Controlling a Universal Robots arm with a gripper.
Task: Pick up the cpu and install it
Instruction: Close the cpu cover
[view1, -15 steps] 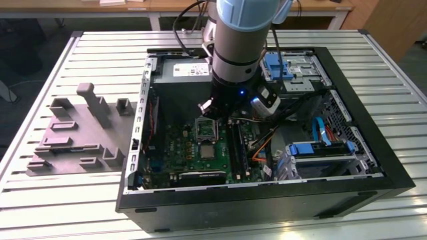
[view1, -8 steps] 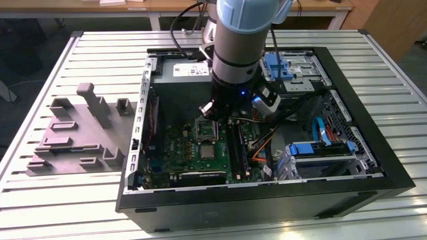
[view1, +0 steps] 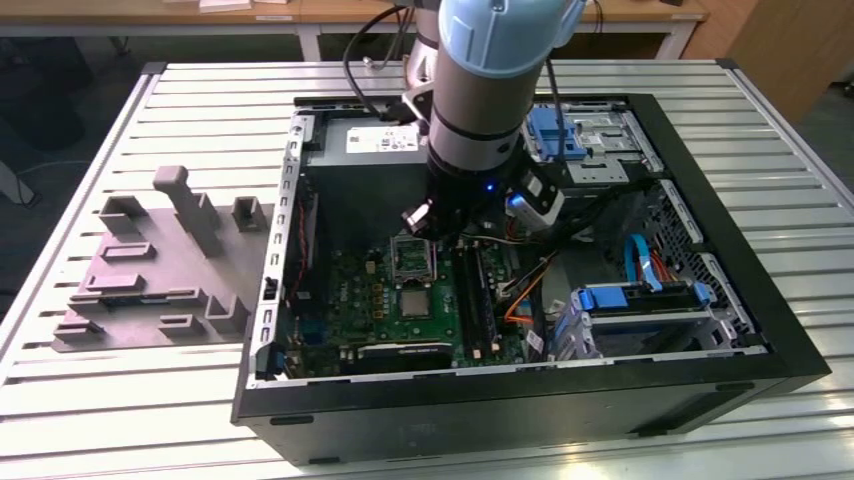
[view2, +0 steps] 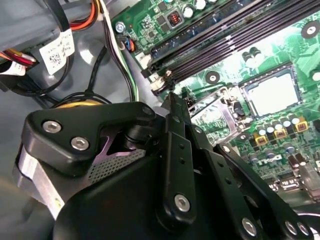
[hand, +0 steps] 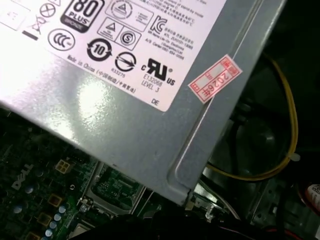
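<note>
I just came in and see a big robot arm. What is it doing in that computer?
The robot arm's gripper is down inside the open computer case, by the far end of the memory slots on the green motherboard. A grey plastic fixture sits on the table beside the case.

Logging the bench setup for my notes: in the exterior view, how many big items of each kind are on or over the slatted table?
open computer case: 1
grey plastic fixture: 1
robot arm: 1
Total: 3
</note>
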